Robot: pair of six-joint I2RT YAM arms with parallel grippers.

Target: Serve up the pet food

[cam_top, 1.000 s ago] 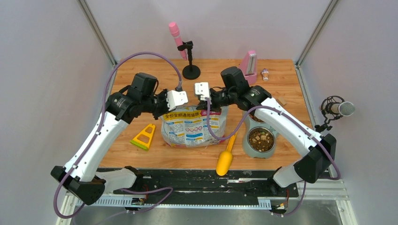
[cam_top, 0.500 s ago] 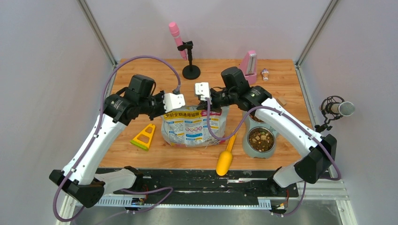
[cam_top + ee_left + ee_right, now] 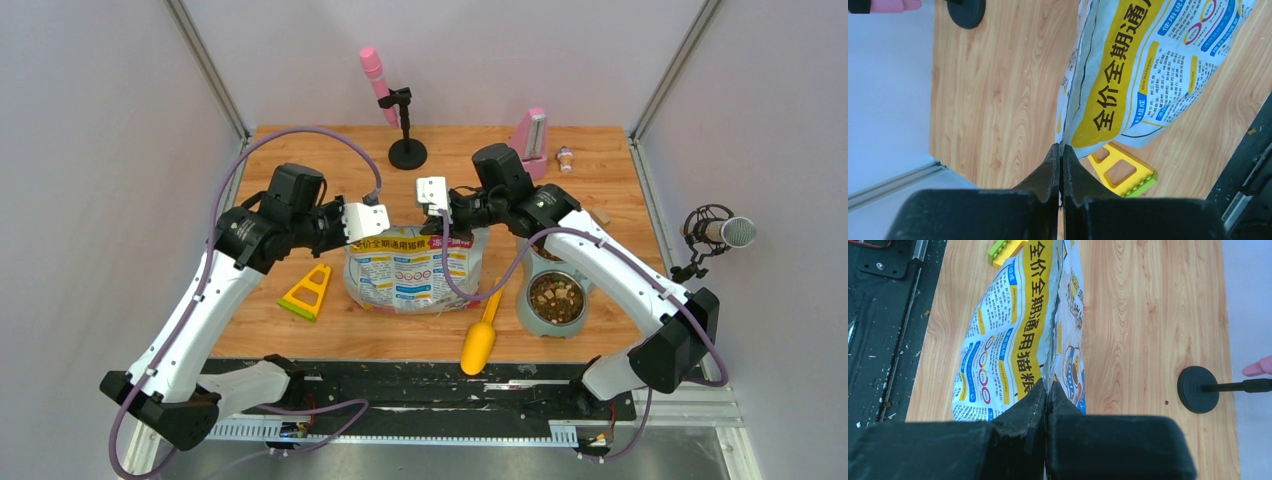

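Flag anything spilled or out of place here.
The scoop lies mostly on the table, the tip of its head over the black base strip. Pale crumbs are scattered along that strip. Nothing else stands out.

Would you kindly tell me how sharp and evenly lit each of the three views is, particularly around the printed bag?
Top external: soft, even light, faint shadows, the crinkly yellow-and-white printed bag sharp. Left wrist: bag print crisp, no glare; the left gripper, close to the lens, is near-black with little detail. Right wrist: likewise crisp print, right gripper underexposed.
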